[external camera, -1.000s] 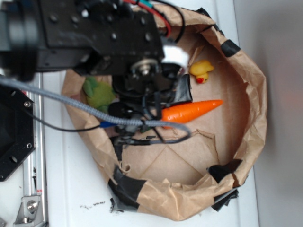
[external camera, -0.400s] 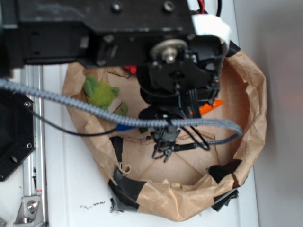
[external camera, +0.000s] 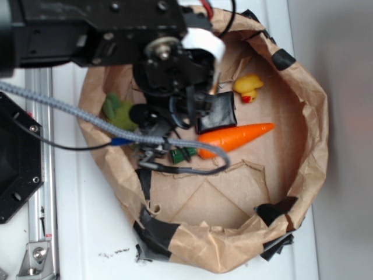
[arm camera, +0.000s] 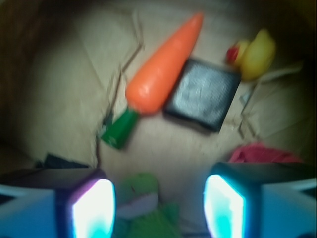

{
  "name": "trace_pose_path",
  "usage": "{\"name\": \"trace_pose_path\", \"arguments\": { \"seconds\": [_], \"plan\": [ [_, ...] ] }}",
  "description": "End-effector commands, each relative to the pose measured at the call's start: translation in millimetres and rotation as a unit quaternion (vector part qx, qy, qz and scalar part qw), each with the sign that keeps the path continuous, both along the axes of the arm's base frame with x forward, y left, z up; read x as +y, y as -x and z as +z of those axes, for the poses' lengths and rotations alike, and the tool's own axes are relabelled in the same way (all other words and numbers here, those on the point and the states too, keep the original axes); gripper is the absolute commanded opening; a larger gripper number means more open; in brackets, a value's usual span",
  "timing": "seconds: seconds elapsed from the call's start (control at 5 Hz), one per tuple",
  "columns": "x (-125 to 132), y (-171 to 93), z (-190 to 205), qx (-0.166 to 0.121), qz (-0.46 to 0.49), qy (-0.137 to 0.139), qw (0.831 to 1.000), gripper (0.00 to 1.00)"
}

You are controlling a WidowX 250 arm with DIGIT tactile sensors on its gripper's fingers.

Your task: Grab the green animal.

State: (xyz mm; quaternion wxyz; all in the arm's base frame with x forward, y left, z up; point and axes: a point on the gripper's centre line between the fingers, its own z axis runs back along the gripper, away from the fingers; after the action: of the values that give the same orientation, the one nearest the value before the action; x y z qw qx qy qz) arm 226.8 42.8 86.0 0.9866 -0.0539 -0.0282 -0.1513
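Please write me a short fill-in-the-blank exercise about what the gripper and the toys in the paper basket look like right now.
1. In the wrist view the gripper has its jaws ____.
2. The toy between the jaws is the ____ animal.
3. The black square pad lies between the carrot and the yellow ____.

Missing words: open; green; duck

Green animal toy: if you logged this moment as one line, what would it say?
target: green animal in paper bowl | gripper: open, above target, fingers astride | grasp: not yet | nearby: carrot, yellow duck, black square
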Motion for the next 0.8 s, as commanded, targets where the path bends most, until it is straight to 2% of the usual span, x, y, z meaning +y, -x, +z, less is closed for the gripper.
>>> {"name": "trace_pose_path", "arguments": {
  "seconds": [0.0,0.2,0.4,0.6],
  "plan": [
    [-12.4,22.7,-35.2,0.042,-0.053,0.0,0.998,1.0],
    [-16.6,28.1,-52.8,0.052,-0.067,-0.023,0.996,1.0],
    [-23.4,33.9,-79.0,0.078,-0.087,-0.035,0.993,1.0],
    [-33.9,41.8,-89.2,0.107,-0.112,-0.02,0.988,1.0]
  ]
}}
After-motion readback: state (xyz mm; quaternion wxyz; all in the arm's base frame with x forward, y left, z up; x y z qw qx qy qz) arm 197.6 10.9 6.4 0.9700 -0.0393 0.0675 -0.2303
